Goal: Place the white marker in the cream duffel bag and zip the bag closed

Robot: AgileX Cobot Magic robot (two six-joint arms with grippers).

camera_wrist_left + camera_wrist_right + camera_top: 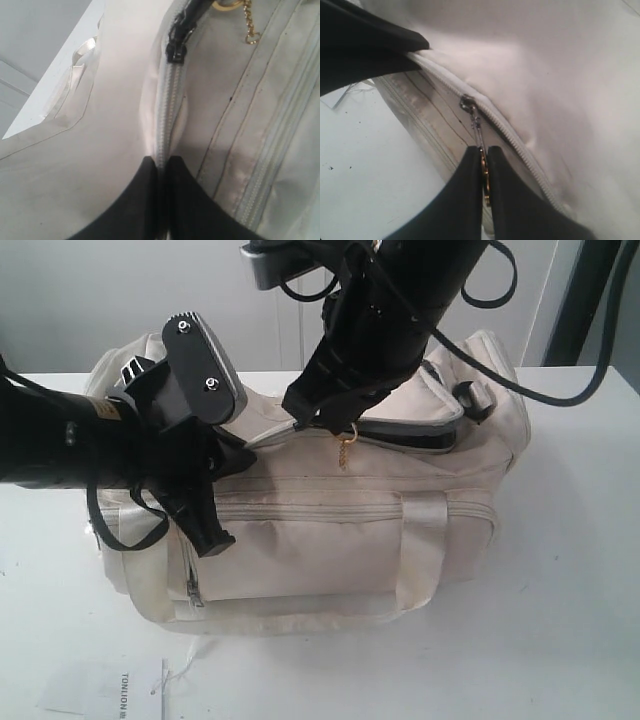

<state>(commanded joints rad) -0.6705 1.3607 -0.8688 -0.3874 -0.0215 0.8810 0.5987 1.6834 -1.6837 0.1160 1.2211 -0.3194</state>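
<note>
The cream duffel bag (pixel 330 530) lies on the white table. Its top flap is partly open toward the right, showing dark lining (pixel 430 437). My left gripper (pixel 240 450) is shut on the bag's zip seam (pixel 167 115) near the left end. The zip is closed from there up to the dark slider (pixel 175 50). My right gripper (pixel 318 420) reaches down from above and is shut on the gold zip pull (pixel 483 165), just behind the slider (pixel 466 103). A gold chain (pixel 347 450) hangs below it. The white marker is out of view.
A sheet of printed paper (pixel 120 690) lies on the table (pixel 560 640) in front of the bag at the near left. The bag's webbing handle (pixel 420 540) hangs over its front pocket. A pale wall stands behind.
</note>
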